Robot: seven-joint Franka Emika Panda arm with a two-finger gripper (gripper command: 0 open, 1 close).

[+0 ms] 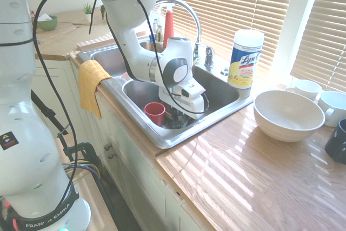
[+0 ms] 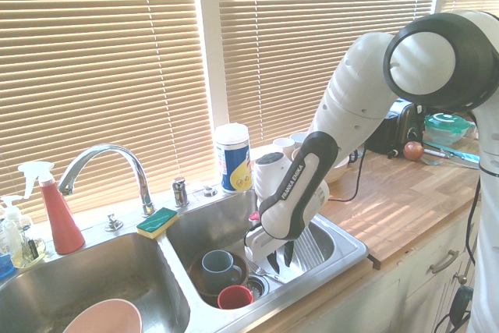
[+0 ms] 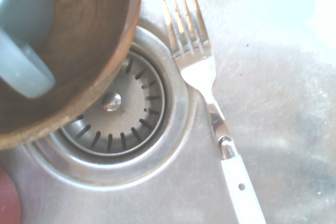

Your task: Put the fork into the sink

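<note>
1 fork [image 3: 199, 72] lies on the floor of 1 of the sink's 2 basins, the basin nearer the white bowl. It has 4 metal tines and 1 white handle, with 1 hole showing in the handle. It rests just beside 1 round drain strainer [image 3: 118, 106], tines toward the side where 1 brown bowl [image 3: 94, 40] overlaps the strainer in the wrist view.

The gripper [image 2: 281, 257] reaches down into that same basin of the sink [image 2: 347, 259], its 2 dark fingers standing apart.

The brown bowl holds 1 blue-grey mug [image 2: 220, 271]. 1 red cup [image 2: 235, 297] sits near the bowl, in the same basin. In the other basin there is 1 pinkish dish [image 2: 105, 320].

Around the basins stand 1 curved chrome faucet [image 2: 117, 150], 1 green-and-yellow sponge [image 2: 157, 222] on the rim between the 2 basins, and 1 red spray bottle [image 2: 61, 216] with a white head. 1 yellow towel [image 1: 90, 85] hangs over the front edge of the counter.

Farther out, 1 canister of wipes [image 1: 246, 59] stands upright behind the sink's corner. On the wooden worktop [image 1: 232, 187] are 1 large white bowl [image 1: 288, 114], 2 white mugs [image 1: 333, 105] and 1 dark mug [image 1: 338, 143].
</note>
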